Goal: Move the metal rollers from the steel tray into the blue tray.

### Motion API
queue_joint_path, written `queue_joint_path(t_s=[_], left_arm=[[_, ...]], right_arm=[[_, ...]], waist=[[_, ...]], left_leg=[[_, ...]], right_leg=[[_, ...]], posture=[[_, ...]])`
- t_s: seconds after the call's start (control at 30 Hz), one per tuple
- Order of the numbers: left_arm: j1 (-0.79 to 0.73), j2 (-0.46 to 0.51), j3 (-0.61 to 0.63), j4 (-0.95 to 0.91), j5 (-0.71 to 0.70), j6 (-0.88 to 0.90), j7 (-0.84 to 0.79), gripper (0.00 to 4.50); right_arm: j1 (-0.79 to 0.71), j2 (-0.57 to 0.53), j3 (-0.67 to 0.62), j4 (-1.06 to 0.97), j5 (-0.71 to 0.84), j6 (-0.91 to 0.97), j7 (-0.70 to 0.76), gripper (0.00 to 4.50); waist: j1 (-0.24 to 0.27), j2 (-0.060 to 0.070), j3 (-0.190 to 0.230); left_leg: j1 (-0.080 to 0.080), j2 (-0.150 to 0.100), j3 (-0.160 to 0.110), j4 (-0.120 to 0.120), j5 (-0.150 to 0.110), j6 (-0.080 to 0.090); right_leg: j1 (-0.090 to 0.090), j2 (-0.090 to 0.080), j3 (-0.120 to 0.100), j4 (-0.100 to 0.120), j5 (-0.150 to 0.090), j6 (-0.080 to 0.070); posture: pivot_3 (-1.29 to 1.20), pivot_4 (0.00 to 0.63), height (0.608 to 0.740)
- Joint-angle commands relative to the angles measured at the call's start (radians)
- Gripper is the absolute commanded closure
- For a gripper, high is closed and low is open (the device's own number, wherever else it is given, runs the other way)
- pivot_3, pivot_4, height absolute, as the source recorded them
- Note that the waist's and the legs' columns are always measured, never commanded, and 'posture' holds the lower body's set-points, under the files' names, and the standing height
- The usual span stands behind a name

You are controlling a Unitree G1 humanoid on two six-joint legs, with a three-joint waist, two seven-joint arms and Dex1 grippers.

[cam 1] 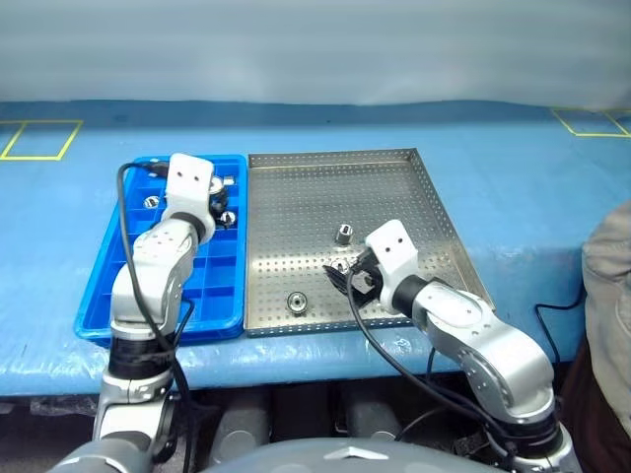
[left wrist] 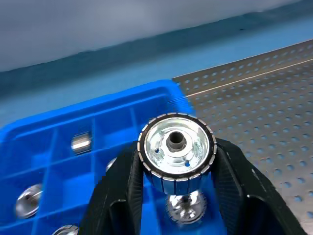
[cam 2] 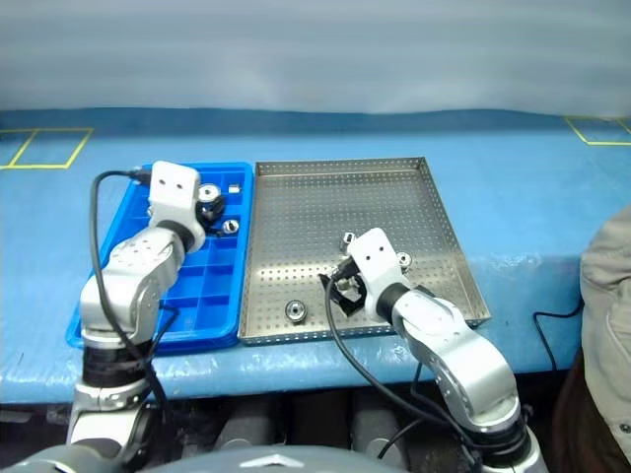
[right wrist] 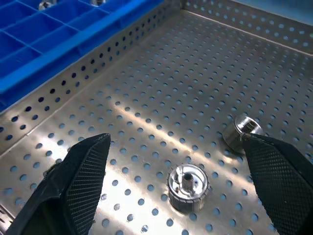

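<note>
The left gripper [left wrist: 176, 196] pinches a metal roller [left wrist: 176, 149] between its two black fingers [left wrist: 124, 188], flange toward the wrist camera, held over the far end of the blue tray [cam 1: 212, 296]. Several rollers [left wrist: 80, 142] already sit in that tray's far compartments, though exactly which compartments is hard to tell. At three o'clock from it, the right gripper [right wrist: 176, 171] hangs with fingers spread wide over the steel tray [cam 1: 414, 197], a loose roller [right wrist: 188, 183] on the perforated floor between them and another [right wrist: 241, 131] just beside one finger. One more roller [cam 1: 296, 302] lies at seven o'clock, near the steel tray's near rim.
</note>
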Motion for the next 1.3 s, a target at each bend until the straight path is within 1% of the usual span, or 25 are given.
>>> queue_joint_path(t_s=[0.03, 0.13, 0.23, 0.27, 0.37, 0.53, 0.6, 0.67, 0.77, 0.8, 0.83, 0.93, 1.07, 1.17, 1.3], left_arm=[[0.032, -0.017, 0.073, -0.063, 0.056, -0.017, 0.083, 2.83], [0.082, -0.022, 0.107, -0.043, 0.090, -0.031, 0.124, 2.83], [0.101, -0.050, 0.150, -0.013, 0.086, -0.053, 0.148, 2.83], [0.106, -0.045, 0.146, 0.000, 0.096, -0.056, 0.151, 2.83], [0.104, -0.070, 0.167, 0.027, 0.095, -0.062, 0.169, 2.83], [0.102, -0.097, 0.196, 0.111, 0.069, -0.061, 0.162, 2.83], [0.089, -0.098, 0.203, 0.146, 0.062, -0.063, 0.155, 2.08], [0.076, -0.095, 0.202, 0.166, 0.062, -0.066, 0.156, 1.44], [0.060, -0.094, 0.198, 0.158, 0.057, -0.067, 0.154, 0.46], [0.050, -0.090, 0.181, 0.134, 0.054, -0.069, 0.142, 0.14], [0.038, -0.083, 0.155, 0.099, 0.043, -0.069, 0.114, 0.04], [-0.003, -0.047, 0.055, 0.006, -0.029, -0.054, -0.029, 0.04], [-0.022, 0.032, -0.055, -0.038, -0.099, -0.001, -0.183, 0.04], [-0.030, 0.148, -0.200, -0.060, -0.175, 0.021, -0.378, 0.04], [-0.042, 0.227, -0.314, -0.058, -0.249, 0.071, -0.519, 0.04]], right_arm=[[-0.022, 0.000, 0.044, 0.016, -0.001, -0.118, 0.060, 0.00], [-0.031, -0.019, 0.095, 0.037, -0.018, -0.190, 0.108, 0.00], [-0.030, -0.023, 0.111, 0.052, -0.018, -0.217, 0.136, 0.00], [-0.029, -0.021, 0.113, 0.054, -0.019, -0.220, 0.139, 0.00], [-0.026, -0.016, 0.118, 0.055, -0.023, -0.224, 0.141, 0.00], [-0.005, -0.011, 0.112, 0.042, -0.027, -0.213, 0.126, 0.00], [0.004, -0.012, 0.112, 0.033, -0.027, -0.208, 0.121, 0.00], [0.011, -0.014, 0.110, 0.026, -0.029, -0.203, 0.115, 0.00], [0.018, -0.016, 0.104, 0.017, -0.030, -0.197, 0.107, 0.00], [0.023, -0.017, 0.096, 0.010, -0.029, -0.193, 0.102, 0.00], [0.028, -0.020, 0.087, 0.000, -0.027, -0.186, 0.096, 0.00], [0.058, -0.031, 0.042, -0.032, -0.015, -0.159, 0.083, 0.00], [0.104, -0.064, -0.005, -0.062, -0.010, -0.126, 0.078, 0.00], [0.154, -0.099, -0.053, -0.086, -0.011, -0.095, 0.073, 0.00], [0.188, -0.110, -0.115, -0.115, 0.003, -0.052, 0.063, 0.00]], waist=[[0.010, 0.000, 0.000], [0.021, 0.000, 0.000], [0.035, -0.001, 0.001], [0.037, -0.002, 0.001], [0.036, -0.002, 0.001], [0.035, -0.002, 0.001], [0.033, -0.003, 0.002], [0.034, -0.003, 0.002], [0.027, -0.003, 0.002], [0.025, -0.003, 0.002], [0.026, -0.003, 0.002], [0.030, -0.004, 0.002], [0.026, -0.004, 0.002], [0.015, -0.003, 0.002], [0.004, -0.002, 0.003]], left_leg=[[0.000, 0.000, 0.000, 0.000, 0.000, 0.000], [0.000, 0.000, 0.000, 0.001, 0.000, 0.000], [0.000, 0.000, -0.001, 0.001, 0.000, 0.000], [0.000, 0.000, -0.002, 0.002, 0.000, 0.000], [-0.001, 0.000, -0.002, 0.004, 0.000, 0.000], [0.000, 0.000, -0.002, 0.005, 0.000, 0.000], [-0.001, 0.001, -0.002, 0.005, 0.000, 0.000], [0.000, 0.001, -0.002, 0.005, 0.000, 0.000], [0.000, 0.001, -0.002, 0.006, 0.000, 0.000], [0.000, 0.001, -0.002, 0.006, 0.000, 0.000], [0.000, 0.001, -0.002, 0.006, 0.000, 0.000], [-0.002, 0.001, -0.002, 0.007, 0.000, 0.000], [-0.002, 0.000, -0.001, 0.007, 0.000, 0.002], [-0.001, 0.001, 0.000, 0.007, -0.001, 0.002], [-0.002, 0.002, 0.001, 0.006, -0.001, 0.002]], right_leg=[[0.000, 0.000, 0.000, 0.000, 0.000, 0.000], [0.001, 0.000, 0.000, 0.000, 0.000, 0.000], [0.001, 0.000, -0.001, 0.000, 0.000, 0.000], [0.001, -0.001, -0.002, 0.000, 0.000, -0.001], [0.002, -0.001, -0.004, 0.000, 0.001, -0.001], [0.003, -0.001, -0.004, 0.000, 0.001, -0.001], [0.002, -0.001, -0.004, 0.000, 0.001, -0.001], [0.002, -0.001, -0.004, 0.001, 0.002, -0.003], [0.003, -0.001, -0.004, 0.001, 0.001, -0.003], [0.002, 0.000, -0.004, 0.001, 0.001, -0.003], [0.002, 0.000, -0.004, 0.001, 0.001, -0.003], [0.002, -0.001, -0.004, 0.001, 0.002, -0.005], [0.002, -0.002, -0.003, 0.000, 0.001, -0.007], [0.002, -0.001, -0.002, -0.001, 0.001, -0.006], [0.000, 0.000, -0.001, 0.000, -0.002, -0.004]], posture=[[0.14, 0.150, 0.740], [0.14, 0.150, 0.740], [0.15, 0.150, 0.740], [0.14, 0.150, 0.740], [0.13, 0.150, 0.740], [0.12, 0.150, 0.740], [0.11, 0.150, 0.740], [0.10, 0.150, 0.740], [0.09, 0.150, 0.740], [0.08, 0.150, 0.740], [0.08, 0.150, 0.740], [0.07, 0.150, 0.740], [0.06, 0.150, 0.740], [0.05, 0.150, 0.740], [0.01, 0.150, 0.740]])
